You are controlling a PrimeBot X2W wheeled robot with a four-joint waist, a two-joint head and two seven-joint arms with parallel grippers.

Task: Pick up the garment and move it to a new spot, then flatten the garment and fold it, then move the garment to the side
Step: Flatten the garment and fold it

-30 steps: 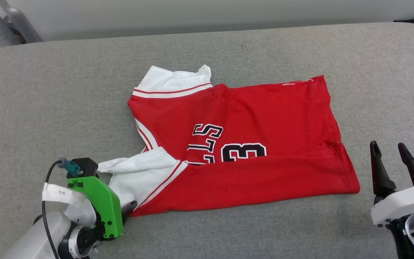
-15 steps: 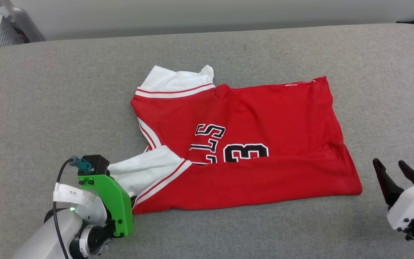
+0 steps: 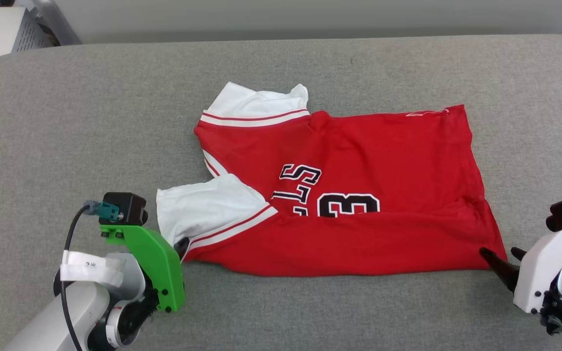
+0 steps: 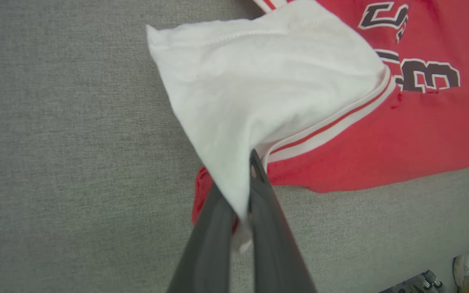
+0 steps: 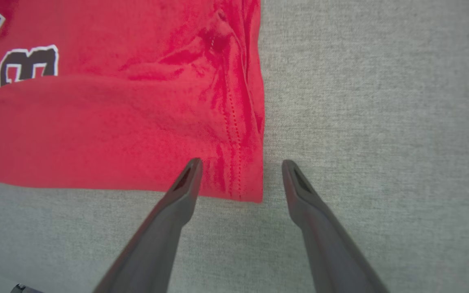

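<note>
Head view: the garment (image 3: 349,195), 1 red jersey with white sleeves, lies front-up and partly doubled over at the centre of the grey padded surface (image 3: 66,122), its "23" half covered by a fold. At its 8 o'clock corner sits the left gripper (image 3: 181,246), which a second ago stood spread beside the near sleeve and is now pressed together on it. The right gripper (image 3: 501,253), earlier well apart with fingers upright, now points at the 4 o'clock hem corner; the camera has also shifted, so part of that change is framing. Left wrist view: the left gripper (image 4: 238,179) pinches the white sleeve (image 4: 267,81), which tents up from the fingers towards 12 o'clock, with the red body (image 4: 381,134) running off to 3 o'clock. Right wrist view: the right gripper (image 5: 238,162) is spread, 1 finger over the red cloth (image 5: 96,122), the other over bare surface, straddling the corner without pinching it. Judgement: 1 of 2 holds is secured; closing on the hem corner appears next, before lifting or stretching flat.
</note>
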